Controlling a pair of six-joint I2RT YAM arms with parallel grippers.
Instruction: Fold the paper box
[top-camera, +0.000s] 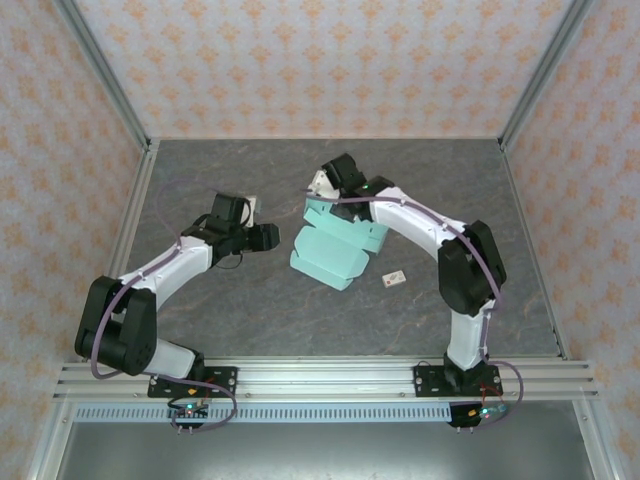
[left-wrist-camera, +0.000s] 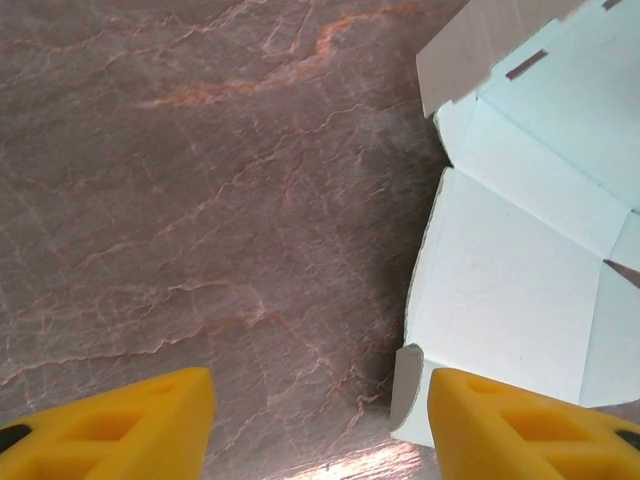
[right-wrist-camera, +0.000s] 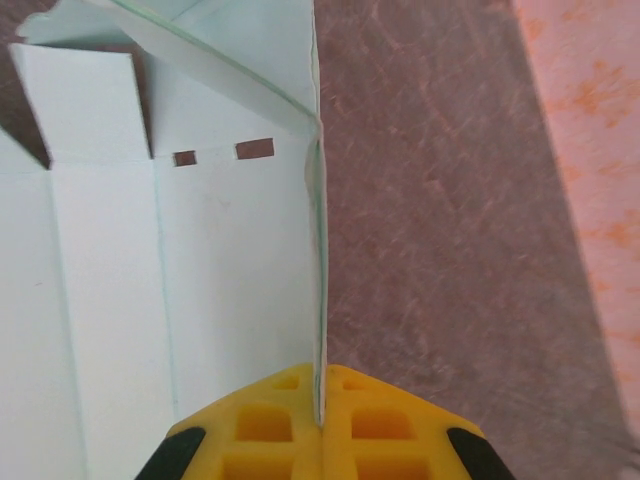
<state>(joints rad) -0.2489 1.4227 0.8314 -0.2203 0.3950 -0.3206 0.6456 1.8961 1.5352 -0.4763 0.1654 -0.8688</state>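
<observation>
The paper box (top-camera: 328, 252) is a pale mint-green card sheet, partly folded, lying in the middle of the table. My right gripper (top-camera: 319, 197) stands at its far edge. In the right wrist view the gripper (right-wrist-camera: 320, 405) is shut on a raised wall of the paper box (right-wrist-camera: 230, 260), the thin card edge pinched between the yellow fingers (right-wrist-camera: 260, 425). My left gripper (top-camera: 274, 237) sits just left of the box. Seen from the left wrist, it (left-wrist-camera: 320, 425) is open over bare table, and its right finger (left-wrist-camera: 520, 425) is beside a corner of the paper box (left-wrist-camera: 500, 290).
A tiny white tag with a red mark (top-camera: 394, 278) lies just right of the box. Patterned walls with metal posts (top-camera: 118, 110) close in the table on three sides. The aluminium rail (top-camera: 320, 378) carrying both arm bases runs along the near edge.
</observation>
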